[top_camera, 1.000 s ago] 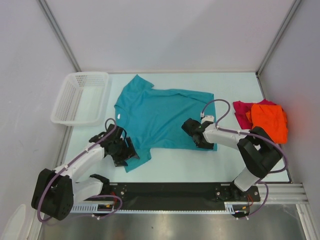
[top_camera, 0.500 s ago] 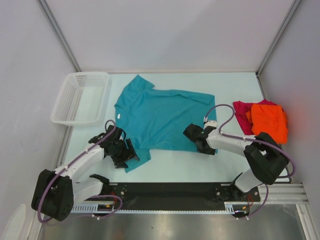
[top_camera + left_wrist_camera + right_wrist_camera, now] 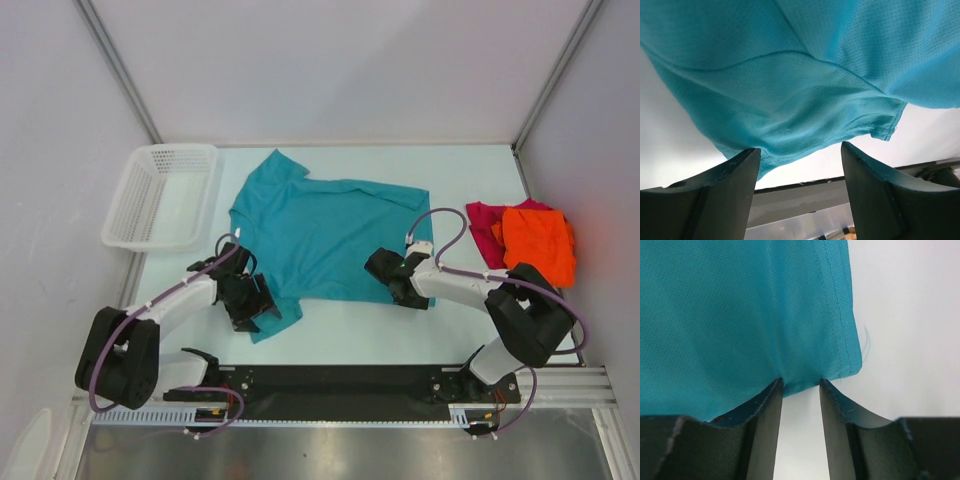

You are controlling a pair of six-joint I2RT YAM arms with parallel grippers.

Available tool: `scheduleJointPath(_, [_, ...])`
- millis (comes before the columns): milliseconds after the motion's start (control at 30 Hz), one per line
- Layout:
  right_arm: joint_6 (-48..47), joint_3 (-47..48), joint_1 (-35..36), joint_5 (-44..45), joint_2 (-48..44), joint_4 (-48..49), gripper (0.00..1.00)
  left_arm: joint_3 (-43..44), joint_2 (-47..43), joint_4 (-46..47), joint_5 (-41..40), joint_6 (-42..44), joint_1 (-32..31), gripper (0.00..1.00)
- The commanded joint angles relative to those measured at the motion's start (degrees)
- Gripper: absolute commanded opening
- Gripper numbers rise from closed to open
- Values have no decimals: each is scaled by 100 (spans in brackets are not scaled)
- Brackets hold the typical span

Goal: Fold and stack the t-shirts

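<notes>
Edges of teal t-shirt (image 3: 320, 230) lie at left gripper (image 3: 800, 150), right gripper (image 3: 801, 383).

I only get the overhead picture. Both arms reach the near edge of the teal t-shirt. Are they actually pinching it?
Observer: Not on the left. Its wrist camera shows the left jaws standing wide apart, with the sleeve edge of the teal t-shirt lying at their tips, unclamped.
Operator: And the right one?
Observer: The right jaws are open too, with a narrower gap. Bare table shows between them, and the shirt's hem corner sits just at the tips.
Operator: Anything else up close?
Observer: A loose thread curls off that hem corner.
</notes>
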Motion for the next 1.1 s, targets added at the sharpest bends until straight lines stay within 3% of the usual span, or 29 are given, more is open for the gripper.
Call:
scheduleJointPath(0, [83,-134,62,-239,114,-240,39,-409,636,1309,94,-310,59,71])
scheduleJointPath(233, [135,-336,-8,-265,-211,-257,0,-674,611,1470,113,-408,77,60])
scheduleJointPath(267, [135,-345,-17,-265,-211,-301,0,-622,549,1408,95,-408,77,59])
scheduleJointPath(367, [197,-372,-8,-265,-202,-345,0,-543,268,1240,16,-408,85,45])
scheduleJointPath(433, [223,-372,1,-274,-229,-362,0,-507,145,1118,86,-381,85,7])
scheduleJointPath(467, [258,-372,9,-274,-238,-406,0,-481,110,1074,95,-346,85,0])
scheduleJointPath(1067, [1321,-626,633,-353,-1028,-1663,0,-358,-1727,-1238,279,172,94,1])
